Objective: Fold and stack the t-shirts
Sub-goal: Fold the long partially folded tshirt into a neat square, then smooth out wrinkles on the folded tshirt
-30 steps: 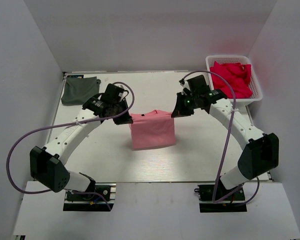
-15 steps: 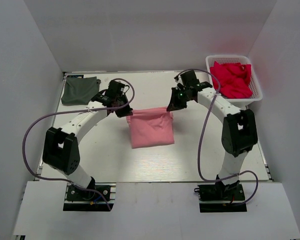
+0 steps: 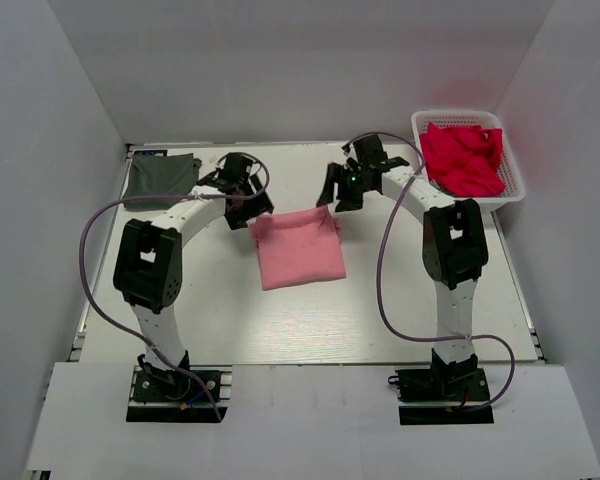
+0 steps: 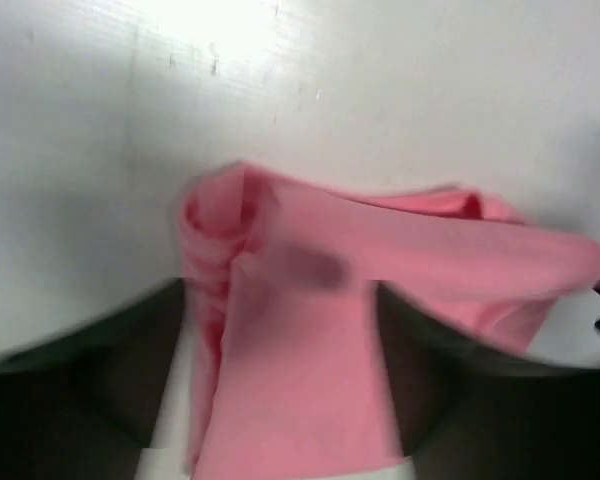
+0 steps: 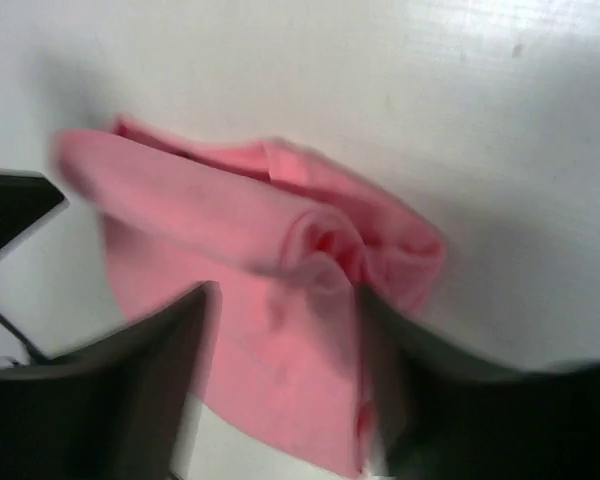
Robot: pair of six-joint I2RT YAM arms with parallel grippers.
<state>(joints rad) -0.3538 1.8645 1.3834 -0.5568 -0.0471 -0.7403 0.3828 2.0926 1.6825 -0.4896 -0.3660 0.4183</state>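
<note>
The salmon-pink t-shirt (image 3: 300,250) lies folded to a rough square on the white table (image 3: 400,300), its far edge bunched up. My left gripper (image 3: 252,212) is at its far left corner and my right gripper (image 3: 330,198) at its far right corner. Both stand open. In the left wrist view the pink cloth (image 4: 310,330) lies loose between the spread fingers (image 4: 130,390) of my left gripper (image 4: 280,295). In the right wrist view the cloth (image 5: 270,340) likewise lies between the parted jaws of my right gripper (image 5: 285,300). The dark grey t-shirt (image 3: 160,180) sits folded at the far left corner.
A white basket (image 3: 515,180) at the far right holds crumpled red clothes (image 3: 465,155). Grey walls close in the table on three sides. Both arms arch over the table's sides toward its middle.
Both grippers moved toward the back of the table with the pink shirt's edge, which now rests on the table. Both sets of jaws have opened and let go of the cloth.
</note>
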